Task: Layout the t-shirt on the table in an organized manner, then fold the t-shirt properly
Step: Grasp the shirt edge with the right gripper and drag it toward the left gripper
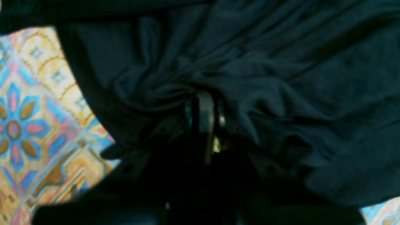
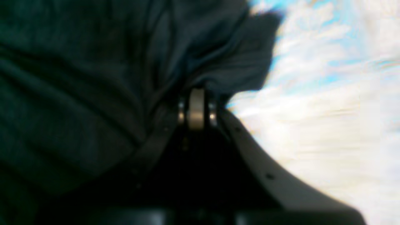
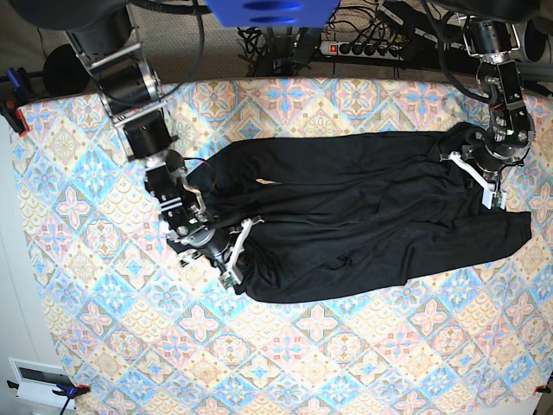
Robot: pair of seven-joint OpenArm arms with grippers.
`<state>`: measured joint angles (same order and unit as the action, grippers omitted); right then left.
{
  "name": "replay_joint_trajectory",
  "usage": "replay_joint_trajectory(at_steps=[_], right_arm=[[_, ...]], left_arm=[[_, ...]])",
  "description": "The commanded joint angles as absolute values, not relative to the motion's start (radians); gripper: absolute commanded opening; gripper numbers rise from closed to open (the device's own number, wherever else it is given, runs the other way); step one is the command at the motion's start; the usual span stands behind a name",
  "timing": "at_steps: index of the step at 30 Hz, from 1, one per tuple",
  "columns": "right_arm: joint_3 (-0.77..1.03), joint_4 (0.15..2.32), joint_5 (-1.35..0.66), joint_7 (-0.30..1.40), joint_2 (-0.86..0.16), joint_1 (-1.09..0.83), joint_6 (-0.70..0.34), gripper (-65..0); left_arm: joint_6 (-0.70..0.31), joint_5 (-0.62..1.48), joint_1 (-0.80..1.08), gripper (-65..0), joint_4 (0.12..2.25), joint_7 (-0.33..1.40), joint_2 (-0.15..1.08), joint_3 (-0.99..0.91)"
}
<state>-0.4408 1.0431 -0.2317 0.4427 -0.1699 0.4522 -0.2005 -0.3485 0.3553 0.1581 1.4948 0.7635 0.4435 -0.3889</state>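
Layout stage unfinished, folding not begun: the t-shirt (image 3: 363, 216) lies rumpled across the tabletop (image 3: 86, 346) centre, right gripper (image 3: 235, 251) at nine o'clock and left gripper (image 3: 475, 177) at three o'clock each pinching its fabric.

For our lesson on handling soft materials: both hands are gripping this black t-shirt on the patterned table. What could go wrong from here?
1. The t-shirt lies bunched and creased; pulling unevenly could tighten the wrinkles instead of flattening it.
2. The right hand and left hand each pinch only a small gathered fold, which might slip free under tension.
3. Dragging could ruck up the table covering.
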Motion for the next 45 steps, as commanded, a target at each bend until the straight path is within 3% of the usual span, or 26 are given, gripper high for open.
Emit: replay_joint_trajectory(at_steps=[1, 19, 27, 32, 40, 45], right_arm=[[-0.430, 1.127, -0.240, 0.426, -0.177, 0.467, -0.206, -65.0], [-0.255, 1.716, -0.240, 0.584, -0.231, 0.033, -0.237, -65.0], [-0.222, 1.831, -0.240, 0.593, -0.231, -0.173, -0.239, -65.0], [-0.220, 1.833, -0.240, 0.638, -0.231, -0.183, -0.239, -64.9], [-0.166, 1.834, -0.239, 0.680, -0.231, -0.183, -0.236, -47.1], [-0.162, 1.845, -0.239, 0.682, -0.231, -0.150, -0.236, -46.0]], left_arm=[[-0.351, 0.363, 0.143, -65.0, 1.511, 0.746, 0.461, -0.397], [-0.352, 0.361, 0.142, -65.0, 1.511, 0.746, 0.466, -0.467], [-0.352, 0.361, 0.142, -65.0, 1.511, 0.746, 0.463, -0.466], [-0.352, 0.360, 0.142, -65.0, 1.511, 0.746, 0.461, -0.461], [-0.352, 0.360, 0.145, -65.0, 1.511, 0.746, 0.461, -0.460], [-0.352, 0.360, 0.148, -65.0, 1.511, 0.746, 0.461, -0.460]])
